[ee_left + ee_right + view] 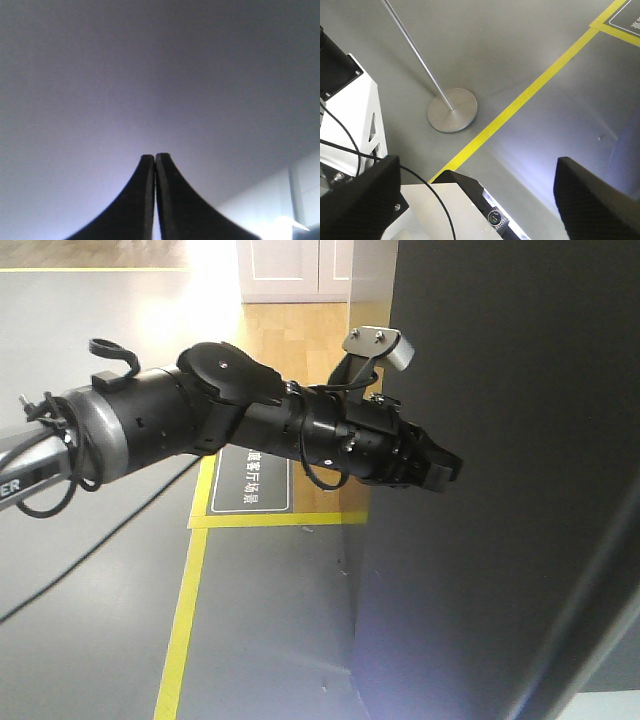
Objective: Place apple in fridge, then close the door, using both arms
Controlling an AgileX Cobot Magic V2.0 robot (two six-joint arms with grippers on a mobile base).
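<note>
With the left hand (447,468) pressed together against the smooth dark fridge door (510,380), it could skid sideways and leave that door ajar.

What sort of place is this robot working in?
Probably a test hall or lab, not a home kitchen: a grey floor marked with yellow tape lines, a printed floor sign, and a metal stand on a round base.

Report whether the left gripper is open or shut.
The left gripper is shut: its fingers press together, no gap, nothing held between them.
</note>
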